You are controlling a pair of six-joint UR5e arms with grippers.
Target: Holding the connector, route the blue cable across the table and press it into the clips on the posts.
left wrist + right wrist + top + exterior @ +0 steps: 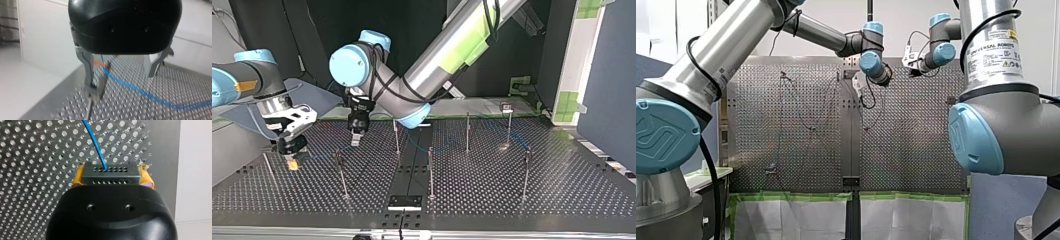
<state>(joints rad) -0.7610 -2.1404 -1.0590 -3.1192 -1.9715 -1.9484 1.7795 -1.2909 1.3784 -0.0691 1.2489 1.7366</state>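
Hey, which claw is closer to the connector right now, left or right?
Right. My right claw is shut on the connector, its yellow pads on both sides. My left claw is apart from it, open around a post and the blue cable.

Cable [96,145]: bright blue. Connector [110,176]: dark grey metal, two rows of small round holes. Right gripper [111,170]: black body, yellow pads [77,179]. Left gripper [120,75]: glossy black body, plain silver-grey fingers [86,65]. Table [492,175]: dark silver-grey, even grid of small holes throughout. Posts [430,172]: silver-grey. Left arm [462,45]: silver tube, light green tape patches, pale blue joint caps [347,62].
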